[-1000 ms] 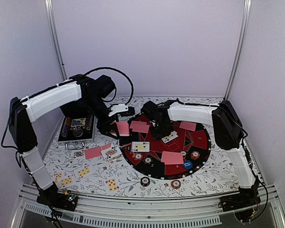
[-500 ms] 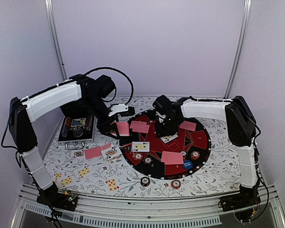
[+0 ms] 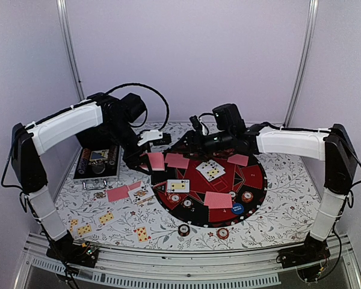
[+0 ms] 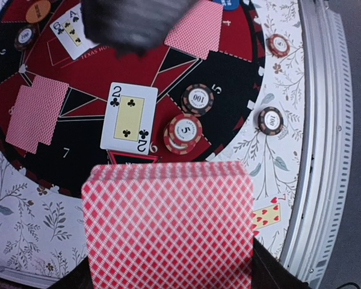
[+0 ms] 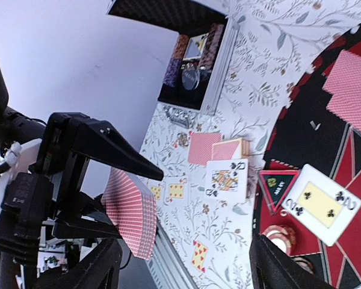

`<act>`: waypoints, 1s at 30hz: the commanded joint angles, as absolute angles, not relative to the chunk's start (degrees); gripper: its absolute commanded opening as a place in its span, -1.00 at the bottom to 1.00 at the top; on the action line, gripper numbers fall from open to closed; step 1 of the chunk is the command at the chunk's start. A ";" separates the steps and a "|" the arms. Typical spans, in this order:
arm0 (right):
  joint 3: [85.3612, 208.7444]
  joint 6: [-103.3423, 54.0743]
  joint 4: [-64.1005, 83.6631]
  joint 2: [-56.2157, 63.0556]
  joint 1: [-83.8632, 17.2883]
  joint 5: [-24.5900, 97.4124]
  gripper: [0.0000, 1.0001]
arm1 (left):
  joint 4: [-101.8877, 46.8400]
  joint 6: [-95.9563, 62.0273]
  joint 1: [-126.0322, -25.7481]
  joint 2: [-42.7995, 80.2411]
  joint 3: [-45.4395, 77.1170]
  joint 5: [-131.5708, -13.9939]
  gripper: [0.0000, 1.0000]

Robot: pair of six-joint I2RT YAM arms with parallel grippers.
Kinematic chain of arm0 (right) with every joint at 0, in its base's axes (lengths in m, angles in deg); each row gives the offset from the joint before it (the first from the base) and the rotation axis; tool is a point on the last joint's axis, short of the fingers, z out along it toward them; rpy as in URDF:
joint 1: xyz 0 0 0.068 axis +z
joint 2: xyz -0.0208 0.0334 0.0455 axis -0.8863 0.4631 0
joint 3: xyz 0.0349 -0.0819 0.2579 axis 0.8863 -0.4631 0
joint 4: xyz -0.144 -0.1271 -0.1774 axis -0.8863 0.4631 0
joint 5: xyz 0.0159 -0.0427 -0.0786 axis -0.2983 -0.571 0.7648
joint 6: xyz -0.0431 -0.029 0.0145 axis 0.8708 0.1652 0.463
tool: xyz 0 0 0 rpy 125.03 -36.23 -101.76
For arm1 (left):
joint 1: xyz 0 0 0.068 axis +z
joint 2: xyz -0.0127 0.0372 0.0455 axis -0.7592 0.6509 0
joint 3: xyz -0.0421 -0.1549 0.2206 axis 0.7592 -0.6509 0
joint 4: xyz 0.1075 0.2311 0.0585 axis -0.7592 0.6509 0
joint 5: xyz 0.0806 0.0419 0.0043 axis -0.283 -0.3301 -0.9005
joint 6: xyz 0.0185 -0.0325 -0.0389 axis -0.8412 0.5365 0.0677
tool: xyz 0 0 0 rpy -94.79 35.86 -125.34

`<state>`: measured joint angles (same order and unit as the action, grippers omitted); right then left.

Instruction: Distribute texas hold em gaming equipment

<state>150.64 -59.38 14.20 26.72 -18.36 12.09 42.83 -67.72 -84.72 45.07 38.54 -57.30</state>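
Note:
My left gripper point(image 3: 146, 158) is shut on a deck of pink-red-backed cards point(image 4: 168, 223), held well above the mat's left edge. The deck hides its fingers in the left wrist view. My right gripper point(image 3: 195, 133) hangs open and empty over the far rim of the mat. A face-up card point(image 3: 210, 170) lies on the mat below and to its right. The two of clubs point(image 4: 129, 118) lies face up beside stacked chips point(image 4: 183, 132). Face-down cards point(image 3: 177, 161) and more chips point(image 3: 246, 195) are spread on the mat. A blue disc point(image 3: 237, 210) sits near the front and an orange disc point(image 4: 38, 10) farther back.
The round black-and-red mat point(image 3: 259, 180) fills the table's middle. A silver case point(image 3: 97, 162) with chips stands at the back left. Face-up cards point(image 3: 106, 217) and a face-down card point(image 3: 117, 193) lie on the floral cloth at left. Two chips point(image 3: 183, 229) rest before the mat.
My right gripper has opened, leaving a face-up card on the mat, and the arm has risen and swung back toward the far rim. The left arm and its deck have not moved.

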 commanded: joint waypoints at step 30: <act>154.71 -90.60 -23.36 48.86 -12.67 -6.96 0.42 | 42.61 -67.55 -84.28 44.49 40.16 -55.00 -0.54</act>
